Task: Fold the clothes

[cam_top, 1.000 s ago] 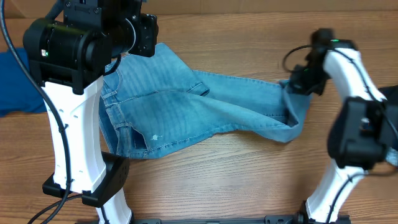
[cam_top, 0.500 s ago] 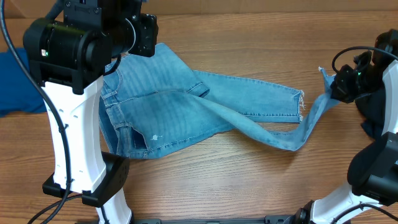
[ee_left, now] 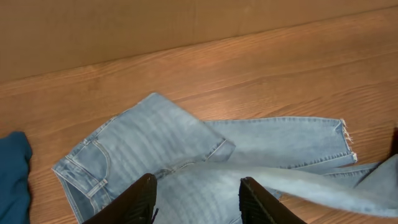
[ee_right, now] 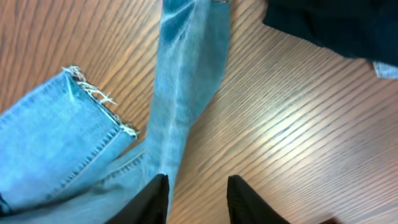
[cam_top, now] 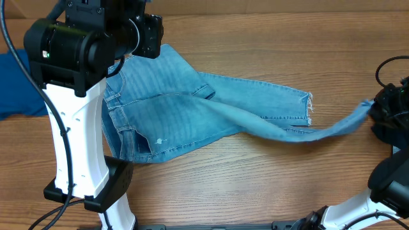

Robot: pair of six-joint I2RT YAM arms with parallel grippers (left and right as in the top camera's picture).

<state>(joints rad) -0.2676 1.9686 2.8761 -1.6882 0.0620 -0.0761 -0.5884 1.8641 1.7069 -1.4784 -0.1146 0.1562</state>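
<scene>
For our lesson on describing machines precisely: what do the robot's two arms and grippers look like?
Both arms pair white links with bulky black cylindrical joint housings. The left arm shows a small green light and a thin black cable; the right arm a looped black cable. The left gripper and right gripper have plain black fingers.

Overhead: your widest lane is the bare surface (cam_top: 255, 191) along 6 o'clock, running out toward 4. You get a second strip of wood at 12, between the jeans (cam_top: 179, 108) and the cardboard wall (cam_top: 268, 5). A stretched denim leg (cam_top: 319, 132) slants from centre to 3 and bars a low pass there. The white arm column (cam_top: 73, 140) blocks 8 to 9. A royal-blue garment (cam_top: 13, 83) fills the 9 edge. A dark navy garment (ee_right: 323, 25) lies at 1 from the right claw (ee_right: 196, 196).
</scene>
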